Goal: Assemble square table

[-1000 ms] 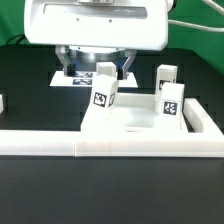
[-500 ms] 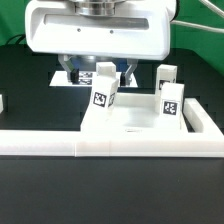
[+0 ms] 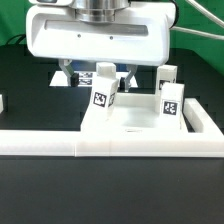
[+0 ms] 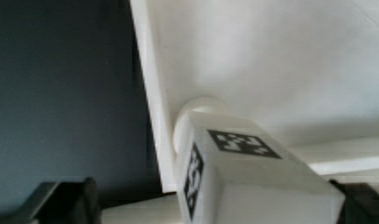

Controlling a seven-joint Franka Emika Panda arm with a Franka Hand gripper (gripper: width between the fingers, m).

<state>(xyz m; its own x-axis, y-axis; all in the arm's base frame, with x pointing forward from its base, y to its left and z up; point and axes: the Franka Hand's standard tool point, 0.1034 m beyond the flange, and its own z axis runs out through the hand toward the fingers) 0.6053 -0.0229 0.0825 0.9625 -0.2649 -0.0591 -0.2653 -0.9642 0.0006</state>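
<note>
Your pincer (image 3: 97, 72) hangs over the panel's front-left corner, its jaws spread wide and holding nothing. In the exterior view the big white wrist housing fills the top of the picture, and only the dark fingers (image 3: 68, 71) show below it, above the marker board (image 3: 60, 78) at the back of the bench (image 3: 110, 190).

The panel lies flat, pushed into the corner of the low white rail (image 3: 110, 146) that runs along its front edge and up the exterior view's right side. Four legs stand upright on it, long axes vertical: one near the panel's front corner on the exterior view's left (image 3: 103, 89), one behind it, one by the front corner on the exterior view's right (image 3: 172, 103), and one behind that (image 3: 168, 75).

The relation that matters is between the pincer and the front left-hand leg. That leg already stands between the open fingers, so the pincer need not come forward to reach it. The wrist view agrees: the leg's tagged top (image 4: 244, 145) shows large and close, with a dark fingertip (image 4: 61, 200) off to either side and the panel's edge (image 4: 159, 90) running past. Because the leg is upright, the jaws straddle it across its short width. I judge they are wide enough, though whether the leg is already seated in the panel cannot be told from here.
</note>
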